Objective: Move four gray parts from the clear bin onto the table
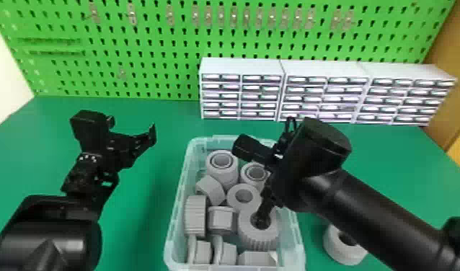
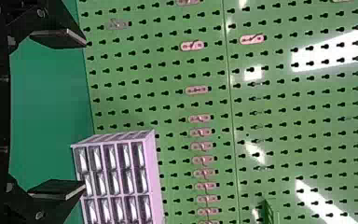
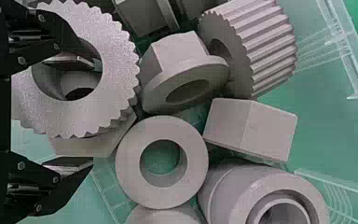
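The clear bin (image 1: 300,248) holds several gray parts: rings, nuts and ribbed gears. My right gripper (image 1: 264,210) is over its right side, one finger down in the hole of a ribbed gray gear (image 1: 258,236). In the right wrist view, my right gripper (image 3: 92,113) stands open around one side of that gear (image 3: 116,56), one finger in the hole and the other outside the rim. A gray ring (image 1: 335,247) lies on the table right of the bin, partly hidden by the right arm. My left gripper (image 1: 146,138), open and holding nothing, is parked left of the bin; left wrist view: left gripper (image 2: 84,115).
White drawer cabinets (image 1: 242,90) stand at the back of the green table (image 1: 150,216), before a green pegboard (image 1: 132,57). Close around the gear in the bin are a flanged nut (image 3: 177,53), a plain ring (image 3: 130,163) and a hexagonal part (image 3: 265,126).
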{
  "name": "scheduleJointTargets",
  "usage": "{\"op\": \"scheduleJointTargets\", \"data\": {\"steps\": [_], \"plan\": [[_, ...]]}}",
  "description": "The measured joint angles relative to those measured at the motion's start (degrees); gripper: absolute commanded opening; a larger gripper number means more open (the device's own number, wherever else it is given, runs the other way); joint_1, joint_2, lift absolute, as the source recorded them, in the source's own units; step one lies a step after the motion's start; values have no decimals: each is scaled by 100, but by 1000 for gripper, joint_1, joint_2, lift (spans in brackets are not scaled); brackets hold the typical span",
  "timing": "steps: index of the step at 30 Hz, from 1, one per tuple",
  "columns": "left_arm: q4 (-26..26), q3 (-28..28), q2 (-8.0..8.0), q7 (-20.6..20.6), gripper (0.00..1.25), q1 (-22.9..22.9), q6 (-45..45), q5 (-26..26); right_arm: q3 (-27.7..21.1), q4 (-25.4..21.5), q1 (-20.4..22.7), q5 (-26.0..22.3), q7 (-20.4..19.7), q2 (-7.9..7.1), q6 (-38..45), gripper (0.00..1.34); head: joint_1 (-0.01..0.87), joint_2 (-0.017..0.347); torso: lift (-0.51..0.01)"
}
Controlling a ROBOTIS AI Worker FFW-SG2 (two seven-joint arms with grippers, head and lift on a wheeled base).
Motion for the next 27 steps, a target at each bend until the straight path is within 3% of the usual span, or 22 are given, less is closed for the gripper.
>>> {"op": "scheduleJointTargets", "data": {"steps": [17,19,23,25,27], "plan": [[0,8,0,0,1042,9,0,0,151,84,6,-34,0,-74,0,775,678,34,-50],[0,9,0,0,1042,9,-1,0,153,97,14,-34,0,-74,0,680,678,34,-50],[0,11,0,0,1042,13,-2,0,166,102,14,-11,0,-74,0,206,678,34,-50],[0,14,0,0,1042,17,-2,0,187,83,11,53,0,-71,-3,106,678,34,-50],[0,17,0,0,1042,20,-1,0,219,17,9,190,0,-68,-5,101,678,34,-50]]}}
